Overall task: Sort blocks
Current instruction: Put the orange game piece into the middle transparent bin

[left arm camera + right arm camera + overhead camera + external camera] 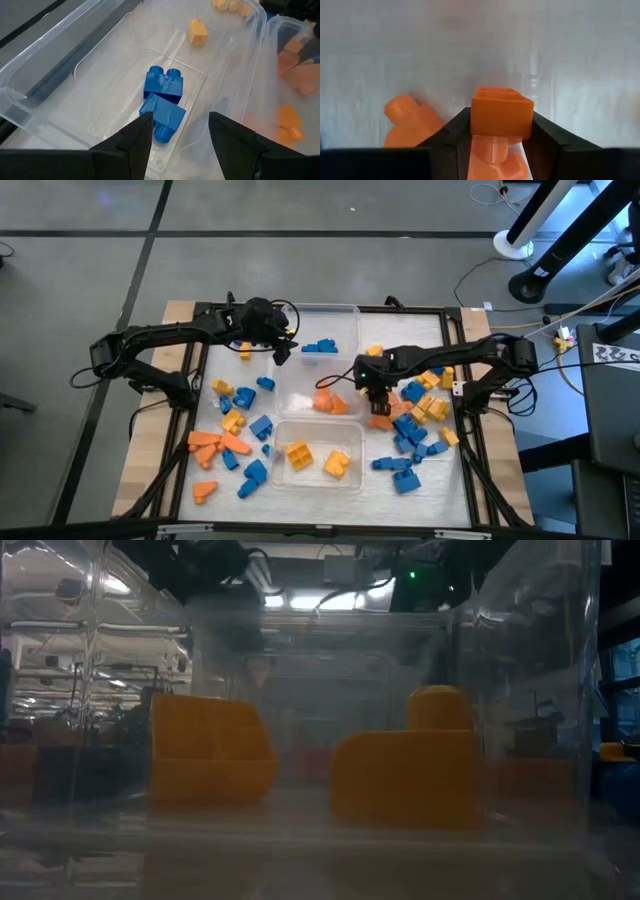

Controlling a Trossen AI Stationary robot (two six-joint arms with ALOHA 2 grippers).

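The blocks lie scattered over the table (175,315) and in three clear tubs at its centre. One orange block (501,116) sits clamped between the two dark fingers of the right gripper (376,401), just right of table centre, at the left edge of the heap of blue, yellow and orange blocks (420,415) at 3 o'clock. A second orange block (409,123) lies beside it.

Two blue blocks (162,100) rest touching on the floor of the far tub (345,312) at 12 o'clock. The left gripper (177,137) hangs above that tub's left end, its fingers apart and empty.

The middle tub (295,380) holds orange blocks (330,402). The near tub (358,430) at 6 o'clock holds two yellow blocks (318,458). More loose blocks (235,435) of all three colours lie at 8 o'clock.
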